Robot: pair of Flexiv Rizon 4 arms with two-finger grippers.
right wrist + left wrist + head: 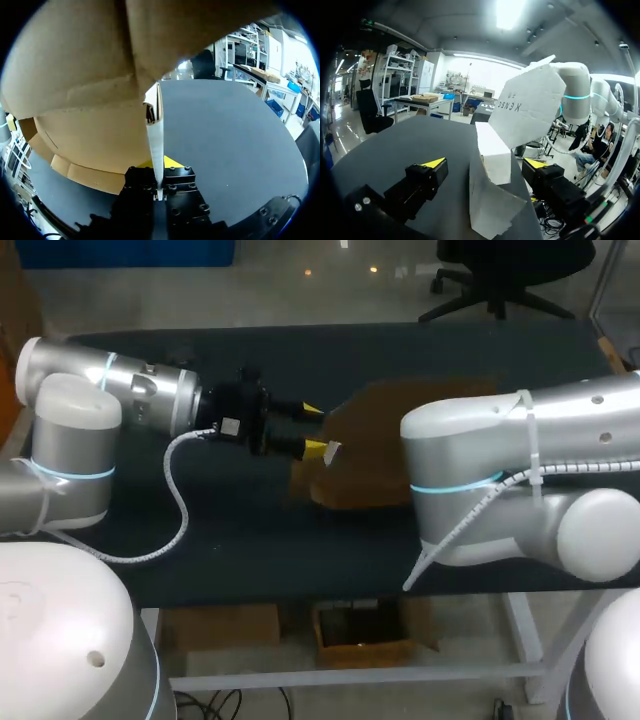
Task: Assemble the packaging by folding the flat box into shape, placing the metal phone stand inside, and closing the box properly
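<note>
Folding step: right gripper [159,169] fingers pinch the box [390,430] edge, left gripper [485,162] fingers wide astride it; next, probably press the walls square.

One short line of dark print, smaller marks beside it, stands upside down on the raised white flap [527,107] of the box [492,205], just ahead of the left gripper [484,162].

Head view dim, table [250,540] dark. Ceiling lamp [509,12] glares in left wrist view; box [520,110] possibly overexposed.
</note>
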